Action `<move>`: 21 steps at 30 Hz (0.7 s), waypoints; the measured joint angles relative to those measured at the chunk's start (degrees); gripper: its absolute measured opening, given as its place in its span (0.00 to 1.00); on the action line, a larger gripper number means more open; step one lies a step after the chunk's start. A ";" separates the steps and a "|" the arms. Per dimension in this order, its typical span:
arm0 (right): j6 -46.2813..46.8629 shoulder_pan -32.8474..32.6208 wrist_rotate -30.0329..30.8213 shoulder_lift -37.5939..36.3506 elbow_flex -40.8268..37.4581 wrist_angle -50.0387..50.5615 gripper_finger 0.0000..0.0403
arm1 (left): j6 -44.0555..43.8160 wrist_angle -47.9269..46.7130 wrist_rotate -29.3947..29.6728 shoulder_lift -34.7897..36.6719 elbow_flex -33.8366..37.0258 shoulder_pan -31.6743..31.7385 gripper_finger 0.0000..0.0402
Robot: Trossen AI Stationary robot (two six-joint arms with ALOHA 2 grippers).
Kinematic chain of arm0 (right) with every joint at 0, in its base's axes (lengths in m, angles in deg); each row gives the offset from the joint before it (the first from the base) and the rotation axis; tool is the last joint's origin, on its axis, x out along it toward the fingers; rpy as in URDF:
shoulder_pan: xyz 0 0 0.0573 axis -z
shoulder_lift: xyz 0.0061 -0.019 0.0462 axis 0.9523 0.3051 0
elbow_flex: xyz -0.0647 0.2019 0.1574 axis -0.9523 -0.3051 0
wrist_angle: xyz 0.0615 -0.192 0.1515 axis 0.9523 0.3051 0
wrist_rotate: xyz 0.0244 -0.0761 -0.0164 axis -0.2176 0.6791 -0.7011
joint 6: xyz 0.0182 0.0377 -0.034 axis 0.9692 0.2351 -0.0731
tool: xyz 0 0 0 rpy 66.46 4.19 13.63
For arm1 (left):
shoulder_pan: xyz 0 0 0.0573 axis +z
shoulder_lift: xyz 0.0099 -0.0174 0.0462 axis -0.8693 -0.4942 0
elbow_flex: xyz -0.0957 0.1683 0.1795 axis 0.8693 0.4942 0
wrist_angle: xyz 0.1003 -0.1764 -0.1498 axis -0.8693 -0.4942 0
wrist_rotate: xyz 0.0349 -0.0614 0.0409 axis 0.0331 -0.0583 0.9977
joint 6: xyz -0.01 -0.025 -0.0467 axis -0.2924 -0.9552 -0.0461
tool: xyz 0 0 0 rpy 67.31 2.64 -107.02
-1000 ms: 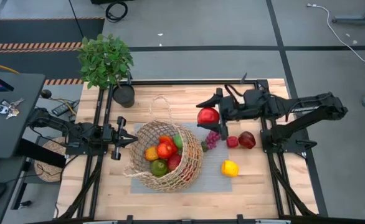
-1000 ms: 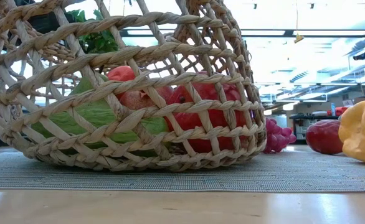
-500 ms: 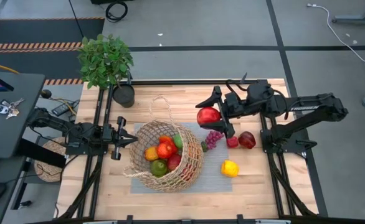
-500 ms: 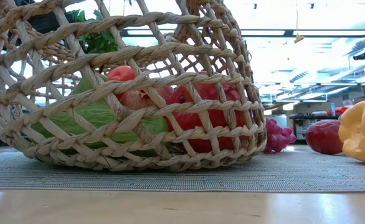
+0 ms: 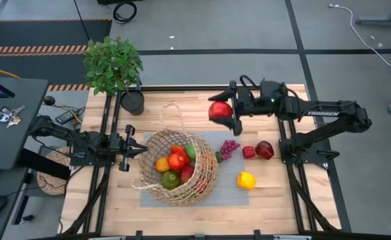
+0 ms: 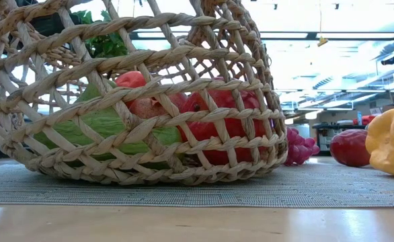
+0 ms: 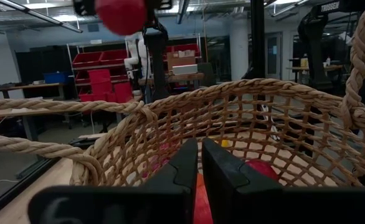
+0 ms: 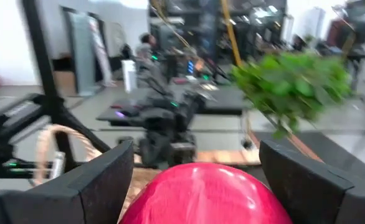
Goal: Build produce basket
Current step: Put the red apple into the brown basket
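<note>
Right gripper point(image 5: 223, 115) wide-jawed on red fruit point(image 5: 219, 110), near table's far edge; basket point(image 5: 177, 167) lies down-left, toward near edge. Left gripper point(image 5: 137, 151) shut, nearer basket.

A wooden table point(image 5: 109, 200) carries a grey mat point(image 5: 229, 190) and a black plant pot point(image 5: 133, 103)

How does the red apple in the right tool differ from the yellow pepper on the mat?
The red apple is held above the table in the right tool; the yellow pepper lies free on the grey mat. The apple is round and red, the pepper lumpy and yellow. Both are outside the basket.
</note>
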 joint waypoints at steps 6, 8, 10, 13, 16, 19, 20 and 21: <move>4.36 7.54 -4.00 0.09 0.00 3.19 0.86 | 0.00 0.02 0.02 -0.02 0.02 0.00 0.09; 5.01 9.40 -5.22 0.28 0.00 3.57 0.86 | 0.00 0.00 0.02 -0.02 0.00 0.00 0.08; 5.10 10.77 -5.77 0.30 0.00 3.40 0.86 | 0.00 0.00 0.00 0.00 0.00 -0.01 0.08; 5.15 12.44 -6.22 0.44 0.00 3.33 0.86 | 0.00 0.00 0.01 0.00 0.00 -0.01 0.07; 5.31 13.56 -7.66 0.46 0.00 3.17 0.86 | 0.00 0.02 0.00 0.00 0.02 -0.02 0.08; 7.68 14.31 -9.60 0.46 0.24 2.72 0.86 | 0.00 0.01 0.01 0.00 0.01 -0.01 0.09; 8.83 14.43 -10.11 0.49 0.74 2.69 0.86 | 0.00 0.00 0.00 -0.01 0.02 -0.01 0.09; 10.00 14.50 -10.24 0.49 1.10 1.99 0.86 | 0.00 0.00 0.02 -0.01 0.01 -0.01 0.09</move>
